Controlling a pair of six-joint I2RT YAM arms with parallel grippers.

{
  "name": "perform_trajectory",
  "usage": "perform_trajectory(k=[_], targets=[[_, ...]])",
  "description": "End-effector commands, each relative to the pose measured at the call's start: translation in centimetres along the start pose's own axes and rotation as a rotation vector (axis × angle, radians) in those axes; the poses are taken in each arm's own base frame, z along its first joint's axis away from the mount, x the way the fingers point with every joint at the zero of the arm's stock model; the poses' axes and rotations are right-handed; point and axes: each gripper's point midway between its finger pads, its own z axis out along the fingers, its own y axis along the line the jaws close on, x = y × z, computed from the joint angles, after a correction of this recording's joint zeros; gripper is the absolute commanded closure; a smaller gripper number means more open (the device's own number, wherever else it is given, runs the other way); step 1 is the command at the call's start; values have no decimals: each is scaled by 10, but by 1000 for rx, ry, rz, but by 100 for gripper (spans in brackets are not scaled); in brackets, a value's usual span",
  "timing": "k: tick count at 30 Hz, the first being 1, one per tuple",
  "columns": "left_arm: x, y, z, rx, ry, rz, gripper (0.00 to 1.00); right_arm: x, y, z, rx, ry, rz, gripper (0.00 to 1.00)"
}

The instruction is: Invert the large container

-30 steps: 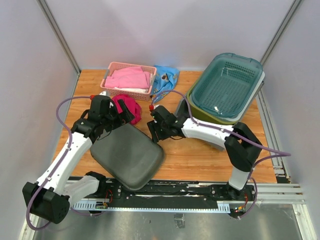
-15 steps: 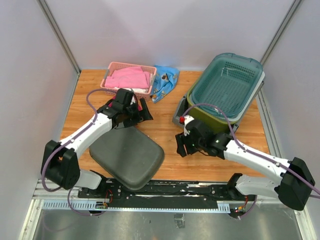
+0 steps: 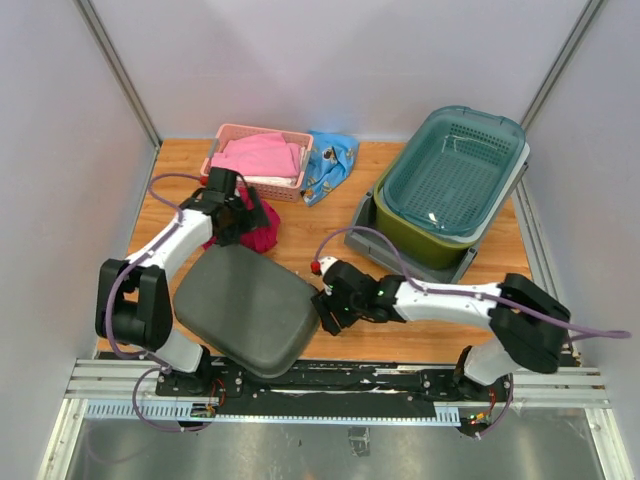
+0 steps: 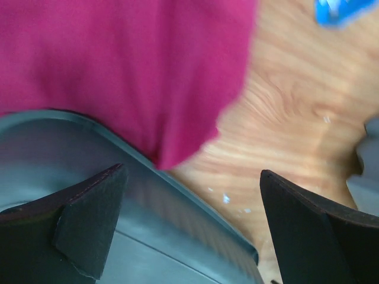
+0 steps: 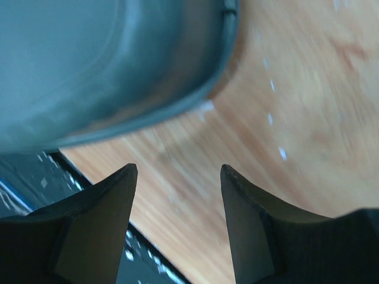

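The large container (image 3: 400,252) is the grey crate at the bottom of the stack on the right, mostly hidden under an olive bin (image 3: 420,230) and a teal mesh basket (image 3: 455,165). Both grippers are away from it, at a dark grey tub (image 3: 250,310) lying bottom up at the front left. My left gripper (image 3: 235,222) (image 4: 190,177) is open over the tub's far rim (image 4: 177,201), beside a magenta cloth (image 4: 118,59). My right gripper (image 3: 328,305) (image 5: 179,168) is open over bare wood, just off the tub's right corner (image 5: 177,89).
A pink basket (image 3: 255,160) with pink cloth stands at the back left, a blue printed bag (image 3: 328,165) next to it. The magenta cloth (image 3: 265,225) lies against the tub's far edge. Black rails (image 3: 330,380) run along the table's near edge.
My right arm has swung left from the table's middle to the tub's right corner. My left gripper has drawn back left to the tub's far rim. The tub stays about where it was.
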Motion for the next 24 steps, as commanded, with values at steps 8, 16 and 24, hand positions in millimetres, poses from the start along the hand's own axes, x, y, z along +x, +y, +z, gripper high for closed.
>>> perform_trajectory(k=[8, 16, 24], targets=[[-78, 100, -66, -228, -222, -171, 1, -127, 73, 77, -170, -176, 3, 42], [-142, 60, -132, -116, -429, -109, 1, -176, 74, 43, -178, -244, -95, 37], [-142, -63, -105, 0, -402, 139, 1, -159, -59, -81, 89, -386, 97, 33]])
